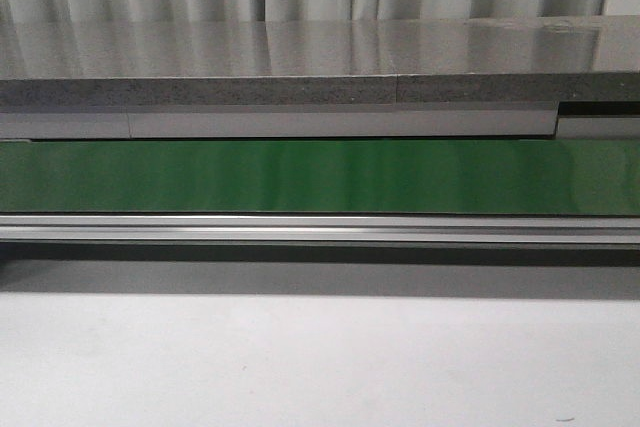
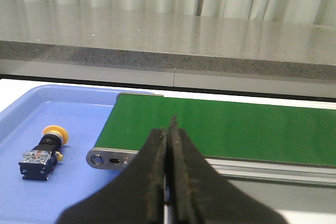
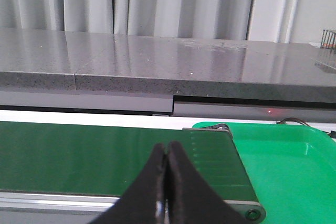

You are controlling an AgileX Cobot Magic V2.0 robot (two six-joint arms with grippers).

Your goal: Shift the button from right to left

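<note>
The button (image 2: pixel 44 150), with a yellow-orange cap and a black boxy body, lies on its side in a blue tray (image 2: pixel 31 108) beside the left end of the green belt (image 2: pixel 236 129). My left gripper (image 2: pixel 168 129) is shut and empty, in front of the belt's left end and to the right of the button. My right gripper (image 3: pixel 167 153) is shut and empty in front of the belt's (image 3: pixel 105 156) right end. The belt also shows in the front view (image 1: pixel 320 175); neither gripper nor the button shows there.
A green tray (image 3: pixel 283 166) sits at the belt's right end. A grey stone counter (image 1: pixel 300 62) runs behind the belt, with curtains beyond. An aluminium rail (image 1: pixel 320 230) edges the belt's front, and the white table (image 1: pixel 320 367) lies before it.
</note>
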